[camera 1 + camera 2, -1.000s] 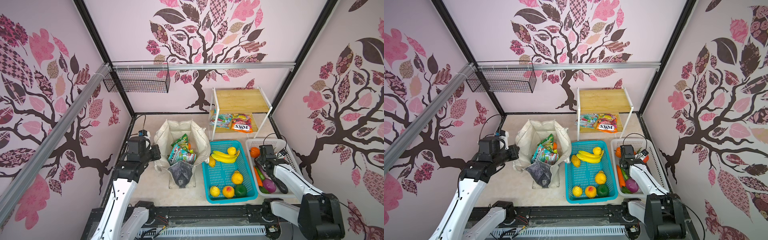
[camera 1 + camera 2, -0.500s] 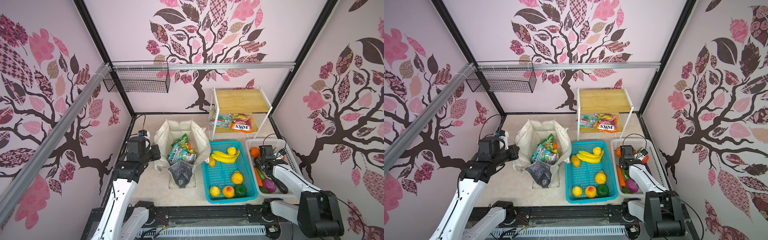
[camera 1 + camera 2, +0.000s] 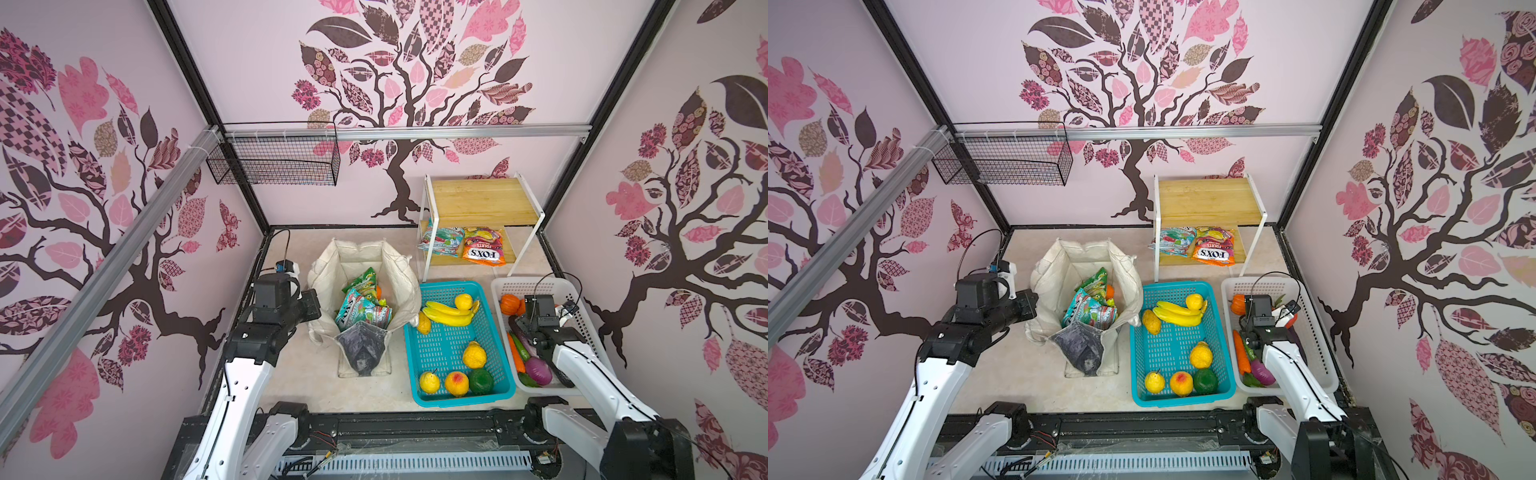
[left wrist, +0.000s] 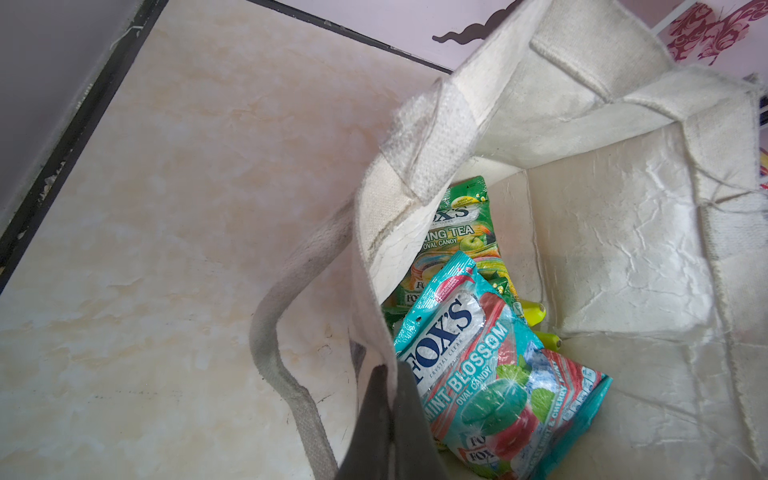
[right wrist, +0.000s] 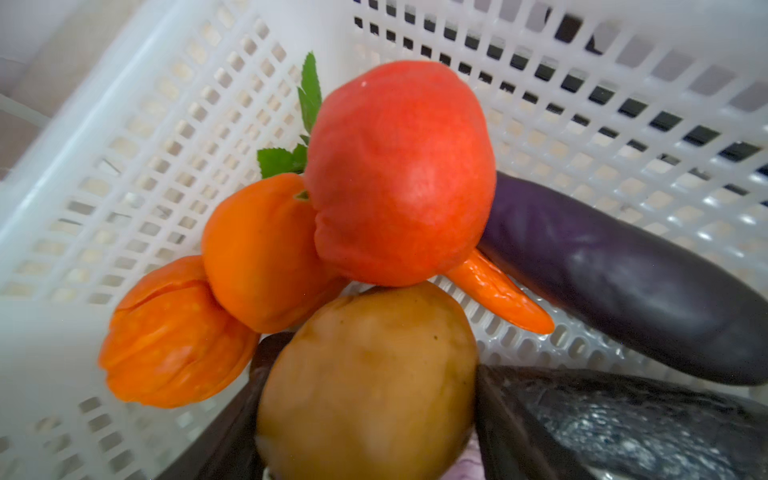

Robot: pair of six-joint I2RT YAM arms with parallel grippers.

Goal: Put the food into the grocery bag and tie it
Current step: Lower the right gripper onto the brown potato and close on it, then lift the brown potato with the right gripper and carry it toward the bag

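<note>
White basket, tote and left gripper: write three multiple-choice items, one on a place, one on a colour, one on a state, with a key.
1. Where is the brown round one?
A) white basket
B) teal basket
C) wooden shelf

2. What colour is the top FOX'S packet in the grocery bag?
A) orange
B) teal
C) purple

3. The left gripper is:
A) open above the bag
B) holding a packet
C) shut on the bag's rim

Key: 1 A, white mesh walls surround it in the right wrist view; 2 B, its wrapper is teal; 3 C, its fingers pinch the canvas edge.
</note>
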